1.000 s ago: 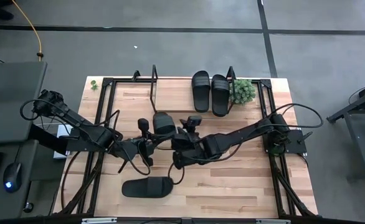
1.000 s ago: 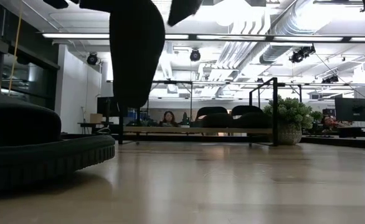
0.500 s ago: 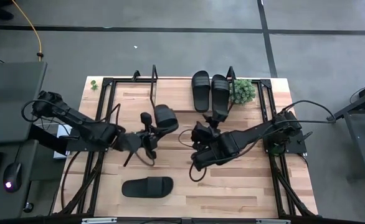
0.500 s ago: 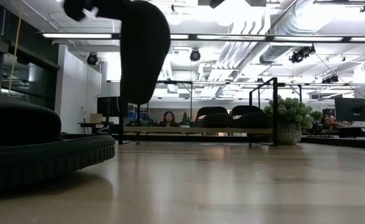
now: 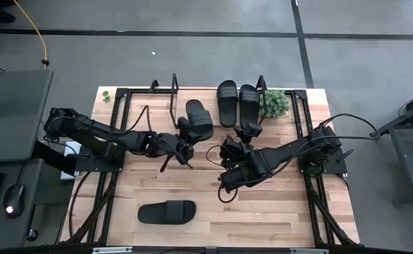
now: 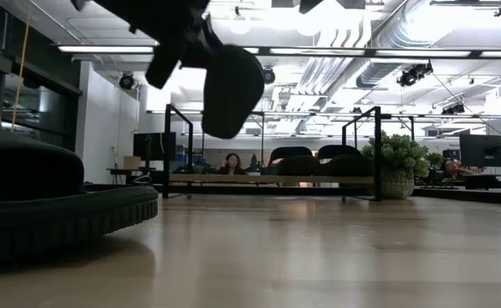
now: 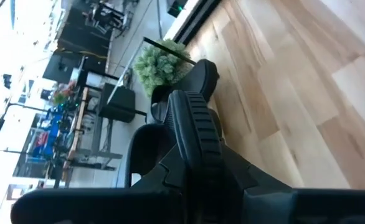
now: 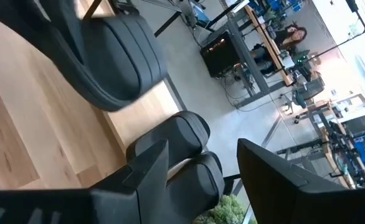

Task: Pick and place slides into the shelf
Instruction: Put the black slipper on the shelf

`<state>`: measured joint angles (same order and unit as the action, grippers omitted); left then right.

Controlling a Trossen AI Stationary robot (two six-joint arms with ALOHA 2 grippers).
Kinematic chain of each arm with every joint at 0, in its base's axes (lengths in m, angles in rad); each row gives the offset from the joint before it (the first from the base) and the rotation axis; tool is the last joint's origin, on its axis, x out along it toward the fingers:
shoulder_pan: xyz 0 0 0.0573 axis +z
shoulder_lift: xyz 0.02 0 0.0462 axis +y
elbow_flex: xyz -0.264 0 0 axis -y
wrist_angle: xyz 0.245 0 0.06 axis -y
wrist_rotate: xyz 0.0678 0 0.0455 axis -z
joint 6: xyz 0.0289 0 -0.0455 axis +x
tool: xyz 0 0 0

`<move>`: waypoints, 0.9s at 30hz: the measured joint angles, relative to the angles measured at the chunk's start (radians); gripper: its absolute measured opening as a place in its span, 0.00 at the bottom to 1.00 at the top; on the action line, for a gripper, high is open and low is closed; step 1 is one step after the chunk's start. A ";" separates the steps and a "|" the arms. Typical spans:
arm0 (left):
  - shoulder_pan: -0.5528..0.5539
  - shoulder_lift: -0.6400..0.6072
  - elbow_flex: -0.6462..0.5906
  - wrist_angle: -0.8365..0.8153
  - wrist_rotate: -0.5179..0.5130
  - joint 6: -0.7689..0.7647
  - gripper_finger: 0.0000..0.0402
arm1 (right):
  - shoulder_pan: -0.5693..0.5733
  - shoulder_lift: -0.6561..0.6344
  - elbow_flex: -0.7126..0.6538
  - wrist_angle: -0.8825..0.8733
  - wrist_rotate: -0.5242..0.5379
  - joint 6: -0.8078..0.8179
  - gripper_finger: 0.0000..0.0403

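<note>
Several matte black slides are in view. My left gripper (image 5: pixel 186 143) is shut on one slide (image 5: pixel 199 118), lifted above the table just near the shelf (image 5: pixel 174 92) and seen high up in the low view (image 6: pixel 233 90). Two more slides (image 5: pixel 227 102) (image 5: pixel 249 106) lie side by side, soles down, on the shelf board's right half. Another slide (image 5: pixel 166 212) lies on the table near its near edge. My right gripper (image 8: pixel 213 180) hovers open, to the right of the held slide, touching nothing. My left gripper pinches the slide between its two fingers at its near end (image 5: pixel 192 134), coming level from the table's left. The ribbed sole edge (image 7: pixel 195 124) runs forward from between the fingers. The slide is lifted clear of the table, its free end pointing toward the far edge.
A potted green plant (image 5: pixel 277 102) stands on the table just right of the shelf, beside the two slides. Black tube end frames (image 5: pixel 261 86) rise at both shelf ends. Black rails (image 5: pixel 111 141) run along the table's left and right sides. A person sits far off in the room (image 6: pixel 232 161).
My left gripper has carried the slide toward the far edge and the right, nearer the shelf, turning it so that it points at the far edge. My right gripper has drawn back to the right, away from the slide, then held still.
</note>
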<state>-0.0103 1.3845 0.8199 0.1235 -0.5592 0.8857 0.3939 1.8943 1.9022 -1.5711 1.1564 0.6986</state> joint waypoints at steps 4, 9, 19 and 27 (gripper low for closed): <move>0.049 0.038 0.000 0.010 0.033 0.026 0.10 | 0.000 -0.010 0.000 0.000 -0.001 -0.026 0.45; 0.100 0.077 0.000 0.049 0.043 0.069 0.09 | 0.000 -0.051 0.000 0.000 -0.020 -0.061 0.45; 0.190 0.146 0.000 0.153 0.146 0.165 0.09 | 0.000 -0.169 0.000 0.000 -0.076 -0.130 0.45; 0.250 0.214 0.000 0.233 0.188 0.198 0.09 | 0.001 -0.197 0.000 0.000 -0.113 -0.150 0.45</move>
<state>0.2394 1.5987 0.8196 0.3564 -0.3715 1.0833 0.3946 1.6978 1.9018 -1.5711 1.0431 0.5484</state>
